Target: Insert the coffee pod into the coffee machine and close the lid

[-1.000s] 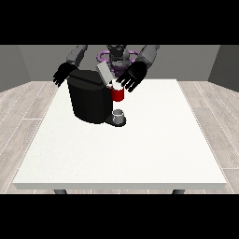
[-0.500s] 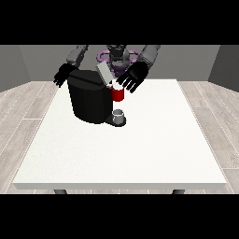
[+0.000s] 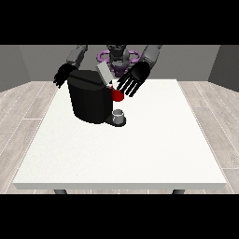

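Front view: the hand at the view's right hangs with straight, spread fingers at the coffee machine top's 3 o'clock side, over a red thing at the machine. The hand at the view's left, fingers straight, is partly hidden behind the machine. A grey thing sits at its base.

A large white table stands on a pale wood-plank floor before grey walls.

White table: black coffee machine on it.
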You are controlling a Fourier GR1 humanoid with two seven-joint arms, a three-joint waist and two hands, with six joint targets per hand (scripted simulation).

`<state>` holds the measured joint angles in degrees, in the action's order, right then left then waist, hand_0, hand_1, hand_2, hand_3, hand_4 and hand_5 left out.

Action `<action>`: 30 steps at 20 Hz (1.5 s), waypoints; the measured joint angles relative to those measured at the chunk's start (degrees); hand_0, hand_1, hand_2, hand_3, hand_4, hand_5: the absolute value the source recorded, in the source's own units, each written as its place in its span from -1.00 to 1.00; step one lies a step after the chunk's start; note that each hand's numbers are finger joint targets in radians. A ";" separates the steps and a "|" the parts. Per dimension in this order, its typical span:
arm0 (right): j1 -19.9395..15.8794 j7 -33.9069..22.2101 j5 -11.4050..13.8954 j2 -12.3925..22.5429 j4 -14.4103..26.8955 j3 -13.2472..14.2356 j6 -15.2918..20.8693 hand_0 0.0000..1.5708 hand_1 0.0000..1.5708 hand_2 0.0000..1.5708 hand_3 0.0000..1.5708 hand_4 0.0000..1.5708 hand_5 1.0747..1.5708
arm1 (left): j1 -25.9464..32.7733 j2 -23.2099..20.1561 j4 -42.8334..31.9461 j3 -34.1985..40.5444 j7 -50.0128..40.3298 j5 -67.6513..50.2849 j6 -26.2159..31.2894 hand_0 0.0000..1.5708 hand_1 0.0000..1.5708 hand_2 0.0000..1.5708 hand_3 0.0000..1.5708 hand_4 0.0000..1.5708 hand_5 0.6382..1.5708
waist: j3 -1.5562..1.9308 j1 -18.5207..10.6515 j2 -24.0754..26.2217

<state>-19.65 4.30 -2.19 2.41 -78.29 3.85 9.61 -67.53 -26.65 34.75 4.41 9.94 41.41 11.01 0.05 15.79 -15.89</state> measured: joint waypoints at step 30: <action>11.77 1.79 -2.54 1.44 6.46 4.99 0.28 -1.00 -1.00 -1.00 -1.00 -0.49 1.00 | 15.33 13.59 3.59 11.40 1.74 -14.77 2.01 -1.00 -1.00 -1.00 -1.00 -1.00 1.00 | -0.11 -11.32 18.72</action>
<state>-7.88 6.09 -4.72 3.84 -71.83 8.84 9.89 -52.20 -13.07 38.34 15.81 11.68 26.64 13.02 -0.05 4.47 2.83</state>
